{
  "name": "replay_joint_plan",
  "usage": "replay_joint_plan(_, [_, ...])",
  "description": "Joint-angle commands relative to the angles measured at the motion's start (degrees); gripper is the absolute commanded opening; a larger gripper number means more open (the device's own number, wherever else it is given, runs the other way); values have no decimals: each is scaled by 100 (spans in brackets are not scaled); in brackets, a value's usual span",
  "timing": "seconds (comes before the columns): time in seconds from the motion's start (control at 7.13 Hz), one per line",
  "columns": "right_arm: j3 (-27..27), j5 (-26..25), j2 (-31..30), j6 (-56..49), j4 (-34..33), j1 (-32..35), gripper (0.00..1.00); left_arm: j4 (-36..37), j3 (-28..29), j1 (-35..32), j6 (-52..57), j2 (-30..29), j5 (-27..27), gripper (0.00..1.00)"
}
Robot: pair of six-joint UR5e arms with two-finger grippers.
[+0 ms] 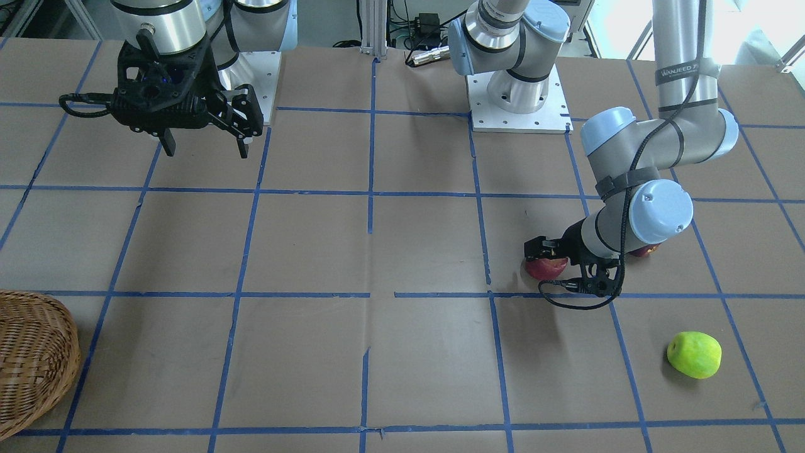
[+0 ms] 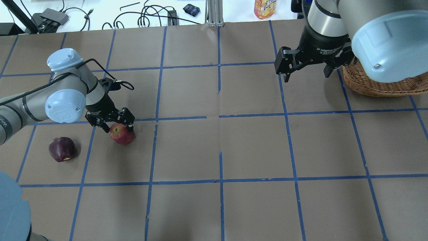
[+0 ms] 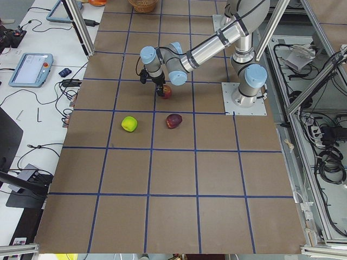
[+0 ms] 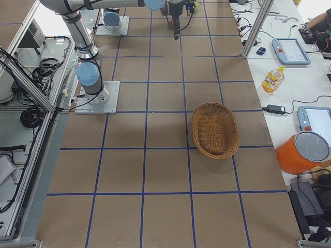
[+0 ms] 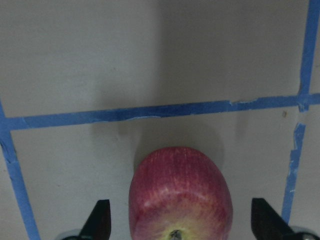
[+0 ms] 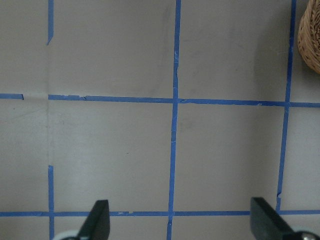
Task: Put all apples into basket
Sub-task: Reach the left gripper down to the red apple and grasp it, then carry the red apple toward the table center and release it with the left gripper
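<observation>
Left end effector [image 2: 117, 126], jaws spread apart, straddles the smooth, rounded, faintly streaked red apple [image 5: 180, 190].

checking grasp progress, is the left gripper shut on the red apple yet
Open. The left gripper straddles the red apple, fingertips clear of it on both sides, table showing in each gap.

Robotics lab: tape-gridded table [image 3: 173, 184], aluminium framing [image 4: 257, 30], teach pendants [image 4: 291, 50], loose cables [image 4: 32, 114].
</observation>
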Motion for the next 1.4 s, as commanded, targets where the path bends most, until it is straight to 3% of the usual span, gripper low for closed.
replay_joint_plan(0.0, [0,0,3,9,1,-1,100,24,-144,1,-108,-42,109,2])
replay_joint_plan(0.14, [0,0,-5,9,1,-1,100,-10,-32,-138,-203,63,624,0])
replay_joint_plan(0.28, [0,-9,3,0,1,-1,100,-54,65,-305,-282,177,533,0])
replay_joint_plan(0.42, [0,-9,3,0,1,-1,100,-124,144,-706,-622,335,367,0])
replay_joint_plan(0.7, [0,-9,-6,0,1,-1,100,-38,363,-2066,-2295,258,-466,0])
replay_joint_plan(0.98, [0,-9,-6,9,1,-1,100,417,847,-3437,-3199,-31,-671,0])
replay_joint_plan(1.26, [0,-9,-6,9,10,-1,100,727,866,-3716,-3657,-357,-830,2])
